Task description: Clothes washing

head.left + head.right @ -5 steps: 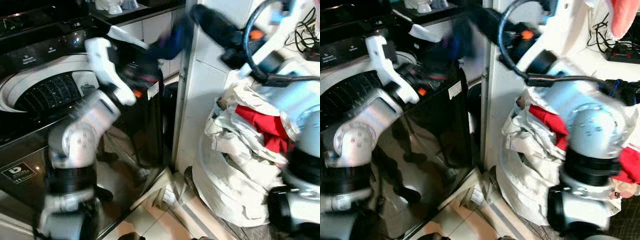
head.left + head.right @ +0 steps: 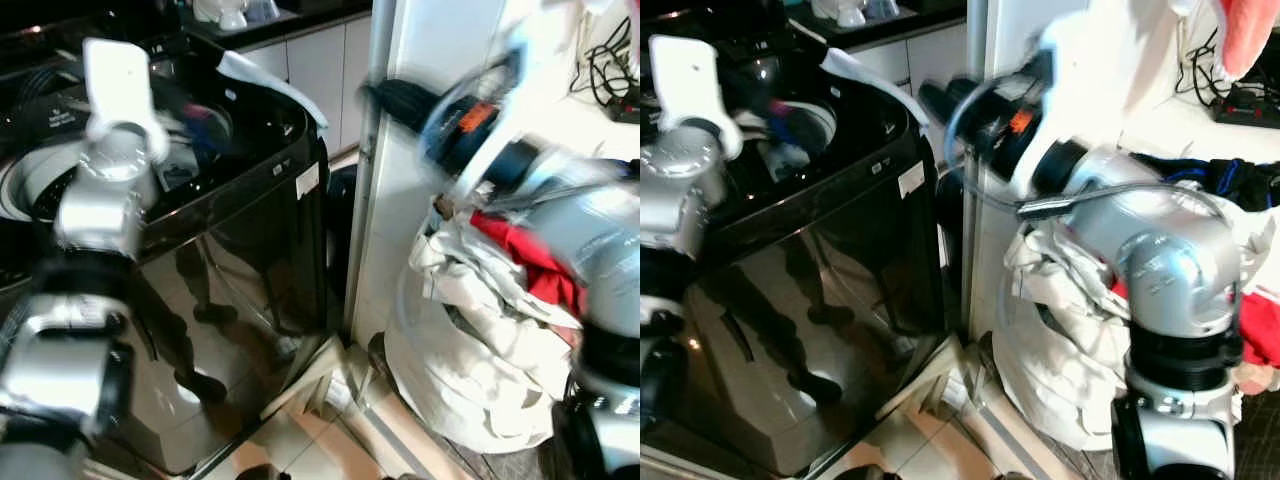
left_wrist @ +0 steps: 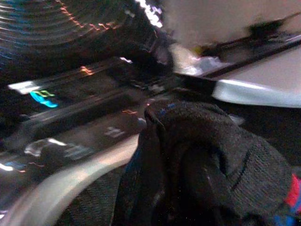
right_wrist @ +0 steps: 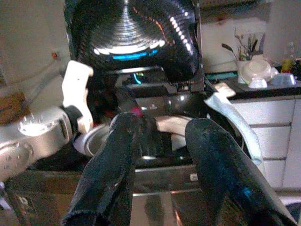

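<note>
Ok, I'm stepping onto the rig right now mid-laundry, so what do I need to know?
Left gripper: over the washer's drum, with dark knit fabric right at its camera; grip cannot be told.
Right gripper: open, empty, raised between the washer and the laundry bag.
Done: lid is up; some clothing appears to be at the drum.
Left: the bag on the floor holds a pile, including a red garment; load it, shut the lid, start the wash.
</note>
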Controlling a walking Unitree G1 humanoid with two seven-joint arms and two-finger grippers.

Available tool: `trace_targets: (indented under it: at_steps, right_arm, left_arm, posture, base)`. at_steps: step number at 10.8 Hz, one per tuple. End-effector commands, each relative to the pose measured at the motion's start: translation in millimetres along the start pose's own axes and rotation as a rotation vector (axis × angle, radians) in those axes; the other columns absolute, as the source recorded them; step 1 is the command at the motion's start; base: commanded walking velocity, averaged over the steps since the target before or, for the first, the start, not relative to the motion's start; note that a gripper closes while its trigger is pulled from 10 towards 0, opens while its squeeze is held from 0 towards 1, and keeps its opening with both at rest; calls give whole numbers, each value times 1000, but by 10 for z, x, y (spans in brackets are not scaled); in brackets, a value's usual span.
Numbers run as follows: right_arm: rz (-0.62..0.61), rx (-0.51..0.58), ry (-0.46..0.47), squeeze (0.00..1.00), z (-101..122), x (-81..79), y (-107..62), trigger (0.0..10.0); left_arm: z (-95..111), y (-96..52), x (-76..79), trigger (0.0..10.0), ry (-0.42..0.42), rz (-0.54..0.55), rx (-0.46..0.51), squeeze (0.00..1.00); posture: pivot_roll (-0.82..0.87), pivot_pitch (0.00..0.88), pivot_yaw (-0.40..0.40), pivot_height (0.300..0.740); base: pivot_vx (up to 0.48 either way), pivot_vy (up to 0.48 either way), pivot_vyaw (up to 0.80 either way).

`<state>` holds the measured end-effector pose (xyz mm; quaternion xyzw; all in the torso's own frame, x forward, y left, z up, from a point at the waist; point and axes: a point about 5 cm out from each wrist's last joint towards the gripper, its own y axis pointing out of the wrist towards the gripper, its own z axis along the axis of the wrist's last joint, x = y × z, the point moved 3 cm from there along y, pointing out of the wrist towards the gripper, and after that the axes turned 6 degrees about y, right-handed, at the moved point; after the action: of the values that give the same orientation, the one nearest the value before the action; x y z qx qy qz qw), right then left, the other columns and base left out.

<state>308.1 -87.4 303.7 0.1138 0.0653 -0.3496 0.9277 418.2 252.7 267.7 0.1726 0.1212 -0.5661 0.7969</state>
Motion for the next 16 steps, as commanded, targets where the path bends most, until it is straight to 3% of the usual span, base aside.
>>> trace_targets:
  at_steps: [1,2,3,5,8,10,11,12,13,14,16]
  right_arm:
    - [-3,2,-28,0,-22,-46,8,10000]
    - [3,-11,-6,0,-108,-111,44,10000]
    - [21,-32,2,0,-171,-161,61,10000]
    - [80,-164,-62,0,-489,-277,82,10000]
    - [95,-183,-64,0,-612,-362,86,10000]
    - [81,-187,-51,0,-664,-385,73,10000]
    - [73,-184,-45,0,-683,-394,66,10000]
    - [70,-182,-44,0,-692,-399,63,10000]
    - [67,-179,-41,0,-715,-420,55,10000]
    - [66,-180,-38,0,-727,-431,52,10000]
    - [66,-183,-37,0,-739,-445,50,10000]
  left_arm:
    - [84,53,-140,7373,182,105,55,0]
    - [21,106,-113,10000,376,78,47,0]
    - [-56,135,-41,10000,396,31,5,0]
    - [-189,177,22,10000,338,21,-99,0]
    - [-162,211,-117,10000,394,109,-125,0]
    - [-141,232,-100,10000,207,65,-132,0]
    - [-124,239,-52,10000,137,20,-124,55]
    - [-122,240,-38,10000,129,7,-124,1000]
    - [-144,242,-41,10000,44,-6,-152,1000]
    - [-216,232,-88,10000,16,16,-201,1000]
    - [-308,214,-93,10000,27,-1,-248,1000]
  posture:
    - [-54,0,76,740]
    - [-46,0,67,740]
    - [-38,0,58,740]
    - [-40,0,53,740]
    - [-57,0,62,740]
    - [-68,0,68,740]
    - [-73,0,72,740]
    - [-75,0,73,740]
    - [-83,0,78,740]
    - [-85,0,80,740]
    - [-89,0,83,740]
  base:
    - [0,0,0]
    - [0,0,0]
    - [0,0,0]
    - [0,0,0]
    - [0,0,0]
    - [0,0,0]
    - [0,0,0]
    - [0,0,0]
    - [0,0,0]
    - [0,0,0]
    - [0,0,0]
